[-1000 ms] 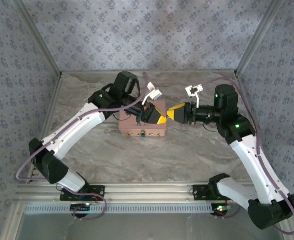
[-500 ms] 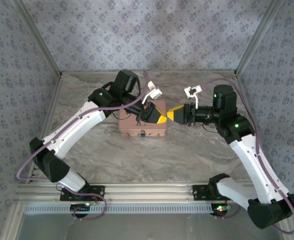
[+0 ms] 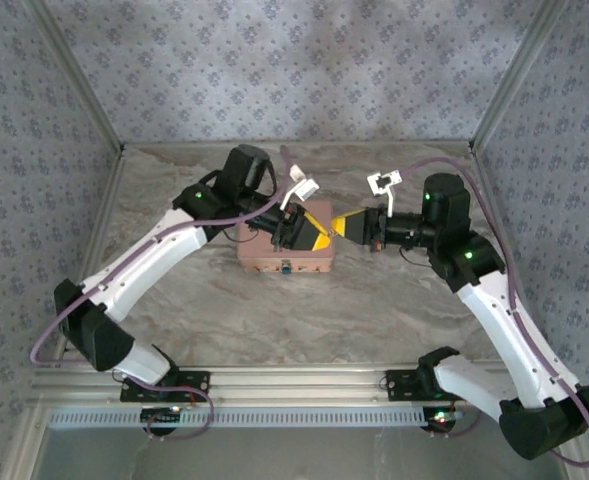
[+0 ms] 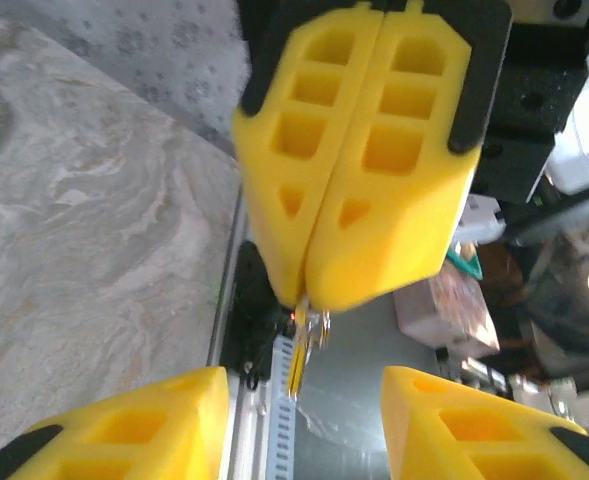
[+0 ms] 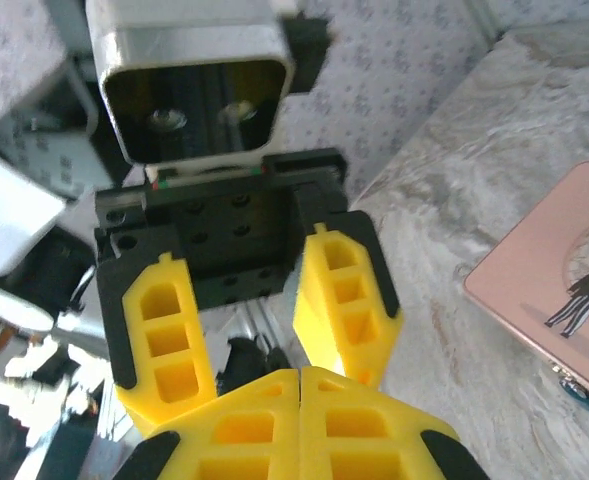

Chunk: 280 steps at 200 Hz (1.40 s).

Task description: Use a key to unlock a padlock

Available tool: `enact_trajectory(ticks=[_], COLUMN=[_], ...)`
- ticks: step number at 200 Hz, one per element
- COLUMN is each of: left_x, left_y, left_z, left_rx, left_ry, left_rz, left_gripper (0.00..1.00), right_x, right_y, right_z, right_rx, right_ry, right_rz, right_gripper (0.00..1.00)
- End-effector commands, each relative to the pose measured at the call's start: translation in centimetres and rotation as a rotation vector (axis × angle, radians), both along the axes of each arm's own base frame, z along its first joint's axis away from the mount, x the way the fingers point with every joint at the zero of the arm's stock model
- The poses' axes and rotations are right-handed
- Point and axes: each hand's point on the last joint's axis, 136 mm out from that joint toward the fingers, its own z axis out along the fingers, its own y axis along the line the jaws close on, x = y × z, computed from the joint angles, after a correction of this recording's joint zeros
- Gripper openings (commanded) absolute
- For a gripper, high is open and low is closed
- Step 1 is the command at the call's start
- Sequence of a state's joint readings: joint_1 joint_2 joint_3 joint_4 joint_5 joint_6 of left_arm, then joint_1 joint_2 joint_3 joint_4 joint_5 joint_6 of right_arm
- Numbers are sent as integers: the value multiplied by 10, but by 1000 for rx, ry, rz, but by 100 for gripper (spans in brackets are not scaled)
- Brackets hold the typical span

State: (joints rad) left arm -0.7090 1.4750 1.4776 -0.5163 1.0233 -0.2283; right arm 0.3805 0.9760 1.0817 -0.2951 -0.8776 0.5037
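Two arm bases sit at the bottom edge of the top view, and the marbled table point(image 3: 374, 310) runs up the frame from them. Just above frame centre stands the pink tin point(image 3: 270, 258). The padlock point(image 3: 288, 267), a tiny bluish speck, hangs on the middle of its near wall.

Past the padlock, up and to its right, the left gripper point(image 3: 312, 238) and the right gripper point(image 3: 340, 228) meet tip to tip over the tin's far right corner, neither touching the lock. In the right wrist view the padlock lies at the lower right edge of the frame on the tin's rim, well to the right of that gripper's fingers.

The right gripper's yellow fingers are pressed flat together. In the left wrist view they pinch the key point(image 4: 298, 362), which hangs from their tips with a small ring beside it. The left gripper's jaws stand apart on either side of the key, holding nothing.
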Motion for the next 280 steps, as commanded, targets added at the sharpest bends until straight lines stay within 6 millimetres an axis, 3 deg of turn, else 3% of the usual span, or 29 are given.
enact_trajectory(ticks=[1, 40, 90, 130, 192, 266, 280], left_x=[13, 23, 35, 36, 30, 31, 31], left_y=[11, 20, 20, 12, -6, -10, -11], left_z=[29, 35, 39, 40, 38, 45, 47], left_rx=[-114, -172, -237, -250, -249, -271, -277], left_ry=[-75, -115, -124, -129, -132, -145, -145], left_rz=[116, 242, 317, 313, 254, 247, 238], left_gripper=[45, 43, 50, 43, 19, 16, 10], right_x=[17, 29, 31, 29, 25, 20, 20], right_y=[-10, -19, -18, -12, -12, -12, -12], right_z=[14, 19, 27, 25, 28, 32, 32], right_rx=[76, 194, 300, 334, 386, 402, 410], right_ry=[-9, 10, 28, 50, 51, 43, 47], right_rz=[-151, -253, -272, -257, -258, -238, -234], right_gripper=[0, 0, 0, 0, 0, 0, 0])
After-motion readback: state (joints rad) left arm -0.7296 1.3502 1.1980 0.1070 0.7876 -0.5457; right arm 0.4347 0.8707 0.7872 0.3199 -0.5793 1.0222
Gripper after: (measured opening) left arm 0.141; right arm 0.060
